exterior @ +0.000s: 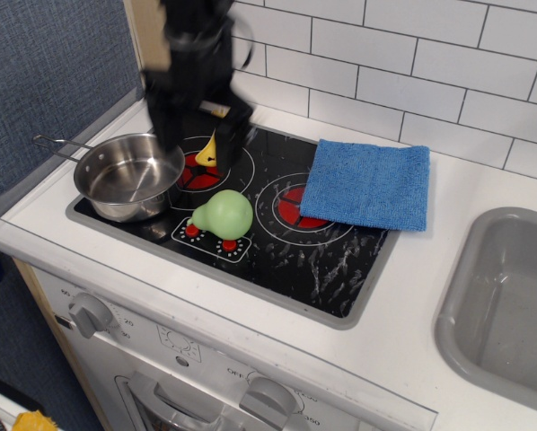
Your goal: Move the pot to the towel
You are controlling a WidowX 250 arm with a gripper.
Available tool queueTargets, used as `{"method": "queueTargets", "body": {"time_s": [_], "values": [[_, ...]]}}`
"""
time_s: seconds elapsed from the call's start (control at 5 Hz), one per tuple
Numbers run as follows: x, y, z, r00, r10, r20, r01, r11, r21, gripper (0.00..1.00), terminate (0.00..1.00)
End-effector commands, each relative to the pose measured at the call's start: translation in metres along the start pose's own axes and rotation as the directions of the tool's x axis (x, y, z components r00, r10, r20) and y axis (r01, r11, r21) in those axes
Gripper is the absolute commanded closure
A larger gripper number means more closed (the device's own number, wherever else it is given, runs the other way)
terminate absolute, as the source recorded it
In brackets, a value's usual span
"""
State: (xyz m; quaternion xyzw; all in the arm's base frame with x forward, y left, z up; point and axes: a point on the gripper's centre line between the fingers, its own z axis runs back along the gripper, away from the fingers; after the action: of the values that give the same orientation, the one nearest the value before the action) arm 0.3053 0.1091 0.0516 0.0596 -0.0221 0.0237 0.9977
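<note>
The shiny steel pot [129, 176] sits on the front left of the black stovetop, its wire handle pointing left. The blue towel [368, 183] lies flat over the stove's back right corner. My black gripper [199, 135] hangs open just above the pot's right rim, one finger over the pot edge and the other over the left burner. It holds nothing. The image of the arm is motion-blurred.
A light green pear-shaped toy [222, 215] lies at the stove's front middle. A yellow brush [213, 148] is partly hidden behind my gripper. A grey sink basin [506, 305] is at the right. A wooden post [159, 54] and a tiled wall stand behind.
</note>
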Motion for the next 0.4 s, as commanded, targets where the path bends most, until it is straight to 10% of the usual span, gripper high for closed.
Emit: {"method": "queueTargets", "body": {"time_s": [0.0,0.2], "values": [[-0.0025,0.0201,-0.0332,0.997,0.066,-0.043,-0.064,0.996,0.063,0.0,0.0],[0.0012,0.0128,-0.0425,0.998,0.045,-0.05,-0.042,0.998,0.054,1.0,0.0]]}}
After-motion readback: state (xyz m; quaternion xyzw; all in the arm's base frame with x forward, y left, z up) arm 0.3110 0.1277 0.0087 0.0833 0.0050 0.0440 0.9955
